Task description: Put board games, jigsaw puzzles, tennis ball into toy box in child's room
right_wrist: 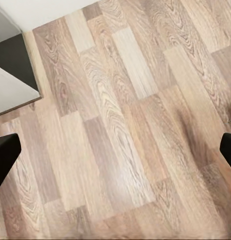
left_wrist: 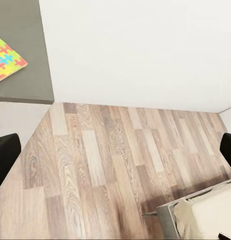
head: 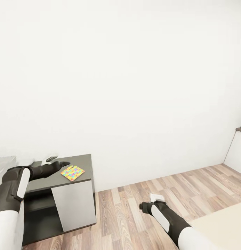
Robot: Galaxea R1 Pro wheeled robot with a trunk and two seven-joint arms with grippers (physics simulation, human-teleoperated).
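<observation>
Your jigsaw puzzle (head: pixel 72 172) lay flat near the table (head: pixel 83 163) front edge: thin, light, likely floppy; pinch an overhanging edge. Both grippers' fingers were spread, empty.

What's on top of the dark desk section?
One jigsaw puzzle lies flat near the front right corner of the dark desk top. The left arm reaches over the top and covers part of it, so anything beneath it can't be seen.
</observation>
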